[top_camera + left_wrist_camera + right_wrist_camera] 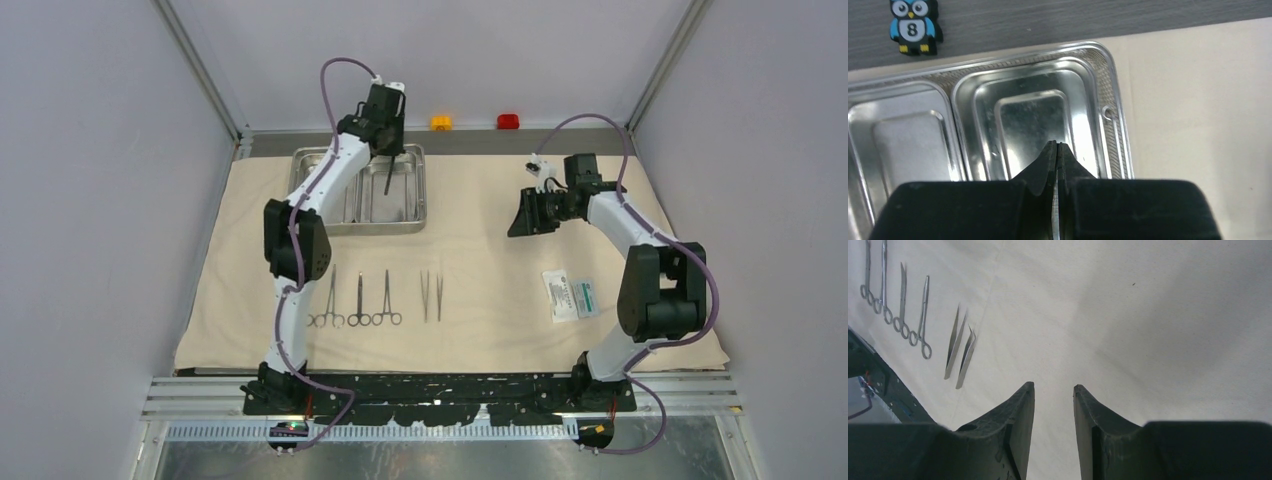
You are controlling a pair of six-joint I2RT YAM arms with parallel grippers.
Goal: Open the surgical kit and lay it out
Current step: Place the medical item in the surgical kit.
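The beige cloth wrap [500,250] lies spread flat over the table. The steel two-compartment tray [410,222] stands on it at the back left. My left gripper [390,150] hangs over the tray's right compartment [1108,90], shut on a thin straight tool [388,180] that points down; its metal shows between the fingers [1055,210]. Ring-handled instruments [358,300] and tweezers [431,295] lie in a row near the front. The white-and-green packet [571,296] lies at the front right. My right gripper [530,215] is open and empty above bare cloth [1123,315].
An orange button [441,122] and a red button [508,121] sit at the back edge. A small black-and-blue owl block [913,27] lies behind the tray. Grey walls close in on both sides. The tweezers [960,347] show left of the right gripper.
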